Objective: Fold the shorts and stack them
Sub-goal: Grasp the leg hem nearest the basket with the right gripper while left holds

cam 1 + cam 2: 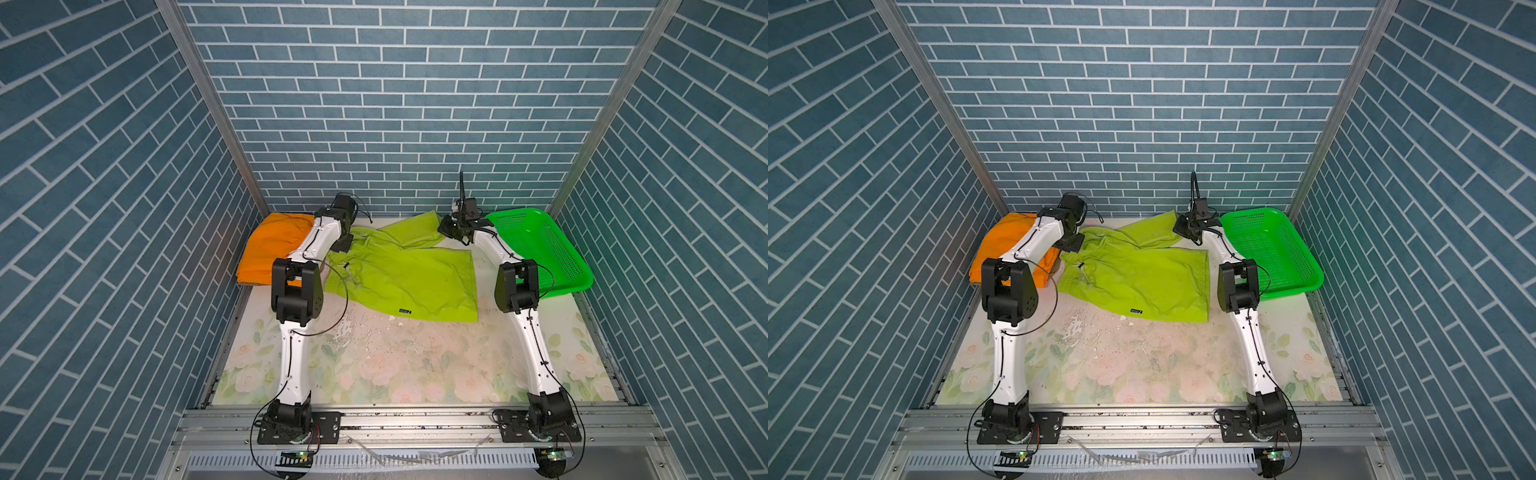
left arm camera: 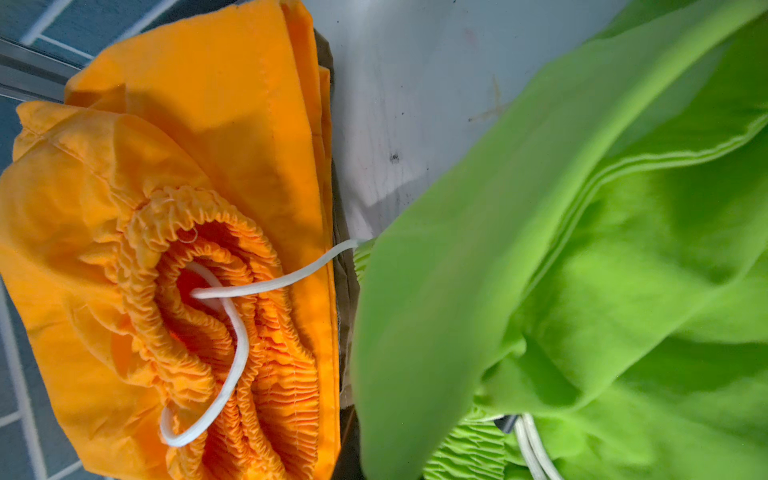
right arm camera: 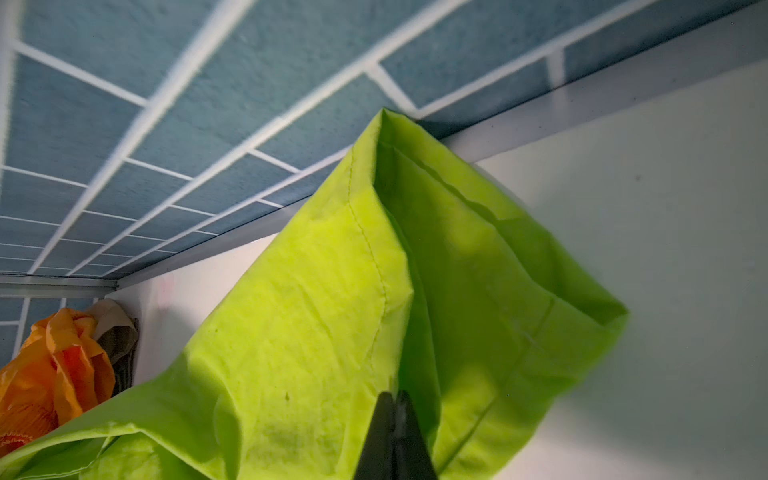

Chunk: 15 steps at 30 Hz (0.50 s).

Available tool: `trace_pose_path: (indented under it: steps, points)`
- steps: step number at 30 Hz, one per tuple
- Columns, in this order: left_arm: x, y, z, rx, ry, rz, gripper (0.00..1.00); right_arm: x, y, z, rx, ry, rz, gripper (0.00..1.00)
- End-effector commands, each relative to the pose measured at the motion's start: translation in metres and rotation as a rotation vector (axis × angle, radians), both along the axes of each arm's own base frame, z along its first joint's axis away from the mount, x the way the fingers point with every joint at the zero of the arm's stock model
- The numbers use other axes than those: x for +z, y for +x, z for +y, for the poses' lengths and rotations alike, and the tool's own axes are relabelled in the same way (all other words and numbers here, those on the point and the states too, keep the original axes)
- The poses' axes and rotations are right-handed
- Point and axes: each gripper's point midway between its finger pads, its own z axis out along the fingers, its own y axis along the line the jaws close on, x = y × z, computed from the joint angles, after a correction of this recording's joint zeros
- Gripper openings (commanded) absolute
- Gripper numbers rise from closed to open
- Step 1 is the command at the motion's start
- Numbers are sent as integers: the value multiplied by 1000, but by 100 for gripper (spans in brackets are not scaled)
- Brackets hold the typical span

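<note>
At the bench [image 1: 415, 357] rear, your right pincer [image 3: 394, 405] clamps a leg hem of the lime green shorts [image 1: 407, 278], your left pincer [image 1: 343, 246] their waistband; grip seams and expect this light, limp cloth to sag.

basket [image 1: 536, 245]: green perforated plastic, far right corner | table [image 1: 395, 361]: worn floral cover | walls [image 1: 374, 104]: blue brick

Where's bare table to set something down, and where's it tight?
Free: near half of the table, between left arm and right arm, up to the lime shorts. Crowded: back row, with orange shorts, lime shorts and basket side by side.
</note>
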Motion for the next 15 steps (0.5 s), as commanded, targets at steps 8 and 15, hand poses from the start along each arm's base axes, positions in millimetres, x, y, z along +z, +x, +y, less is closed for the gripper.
trace_pose_path:
  steps: [8, 15]
  points:
    - [32, 8, -13, -16, -68, -71, 0, 143, -25, -37, -16, 15, -116, 0]
    - [63, 5, -13, -22, -92, -139, 0, 197, -111, -62, 1, -5, -157, 0]
